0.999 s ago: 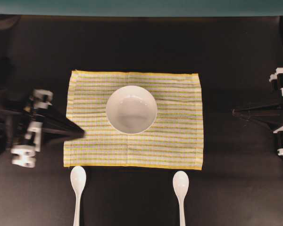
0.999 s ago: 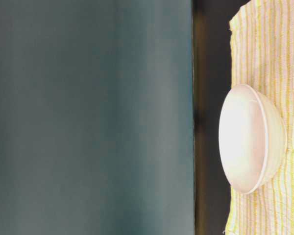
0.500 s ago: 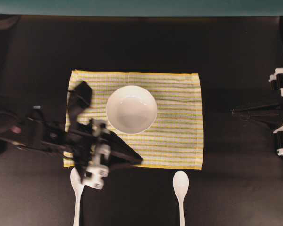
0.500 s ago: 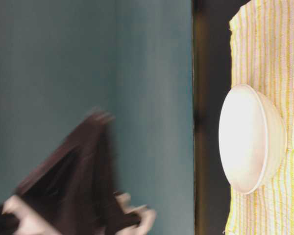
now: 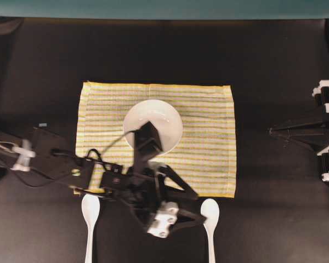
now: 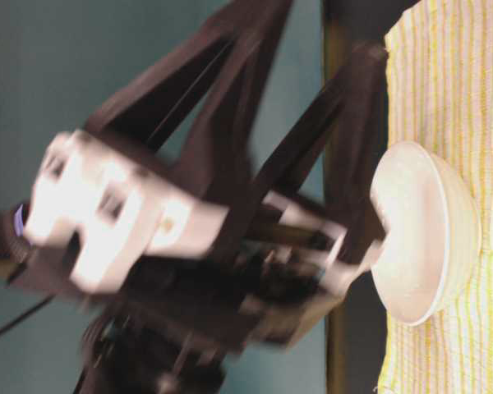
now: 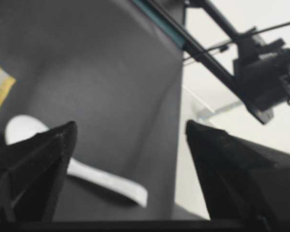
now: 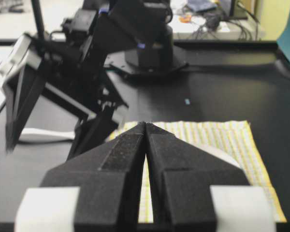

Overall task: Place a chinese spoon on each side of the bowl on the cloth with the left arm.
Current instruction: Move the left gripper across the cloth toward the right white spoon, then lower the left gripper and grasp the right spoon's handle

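While the dark surface (image 5: 44,71) carries everything, I order my notes by size: cloth (image 5: 208,142) spread flat mid-surface, bowl (image 5: 164,118) at its centre, then two spoons off the cloth, just past its near hem. Left spoon (image 5: 90,211) sits below the cloth's left corner; right spoon (image 5: 210,211) below the right half, handle running toward the surface edge.

My left jaws (image 5: 194,211) stand wide apart, empty, hovering just beside the right spoon's scoop. My right jaws (image 8: 146,128) are pressed together, parked well apart.

Judgement: straddle the slim handle (image 7: 106,181) crosswise, near the scoop for balance. Descend squarely; glossy ceramic may skid if one tip lands first. Close gently.
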Robot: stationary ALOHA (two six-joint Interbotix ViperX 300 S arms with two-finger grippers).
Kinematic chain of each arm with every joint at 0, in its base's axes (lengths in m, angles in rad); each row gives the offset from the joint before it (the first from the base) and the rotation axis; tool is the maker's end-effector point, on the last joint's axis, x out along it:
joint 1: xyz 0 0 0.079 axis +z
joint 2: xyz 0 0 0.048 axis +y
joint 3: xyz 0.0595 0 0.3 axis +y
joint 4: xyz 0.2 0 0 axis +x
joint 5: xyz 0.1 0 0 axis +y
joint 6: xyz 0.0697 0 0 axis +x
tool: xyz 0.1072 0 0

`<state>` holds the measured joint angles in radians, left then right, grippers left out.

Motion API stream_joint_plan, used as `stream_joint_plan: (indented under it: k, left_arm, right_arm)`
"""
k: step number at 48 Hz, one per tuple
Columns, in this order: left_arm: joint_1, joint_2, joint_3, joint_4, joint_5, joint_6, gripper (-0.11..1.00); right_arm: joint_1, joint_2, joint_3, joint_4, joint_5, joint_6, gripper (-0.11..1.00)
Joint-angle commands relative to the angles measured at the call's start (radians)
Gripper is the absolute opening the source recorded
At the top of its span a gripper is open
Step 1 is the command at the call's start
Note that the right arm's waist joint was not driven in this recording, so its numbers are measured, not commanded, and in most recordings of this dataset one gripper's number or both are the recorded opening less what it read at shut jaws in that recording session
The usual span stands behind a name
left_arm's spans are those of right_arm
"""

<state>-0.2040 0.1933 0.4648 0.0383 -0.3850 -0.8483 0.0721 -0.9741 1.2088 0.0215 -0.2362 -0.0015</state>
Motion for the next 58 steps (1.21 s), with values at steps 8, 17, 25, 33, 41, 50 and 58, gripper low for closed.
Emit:
stream_joint_plan:
  k: [8,17,25,33,41,50,58]
  left_arm:
    - [0.005,0.138,-0.083,0.003,-0.011,-0.008,0.81]
    - [0.021,0.181,-0.083,0.003,0.002,-0.028,0.80]
    - [0.038,0.207,-0.075,0.003,0.003,-0.029,0.80]
    - [0.052,0.239,-0.075,0.003,0.003,-0.029,0.79]
    - [0.064,0.255,-0.075,0.003,0.003,-0.028,0.79]
    - [0.058,0.262,-0.083,0.003,0.017,-0.028,0.79]
    - [0.044,0.270,-0.118,0.003,0.098,-0.026,0.79]
  right_arm:
    - [0.000,0.005,0.000,0.003,-0.005,0.008,0.00]
    - [0.002,0.005,0.005,0.003,-0.005,0.008,0.00]
    - [0.000,0.005,0.015,0.003,-0.005,0.009,0.00]
    - [0.000,0.005,0.018,0.003,-0.005,0.009,0.00]
    - [0.000,0.005,0.020,0.003,-0.005,0.008,0.00]
    - [0.000,0.005,0.021,0.003,-0.005,0.008,0.00]
    - [0.000,0.003,0.021,0.003,-0.005,0.008,0.00]
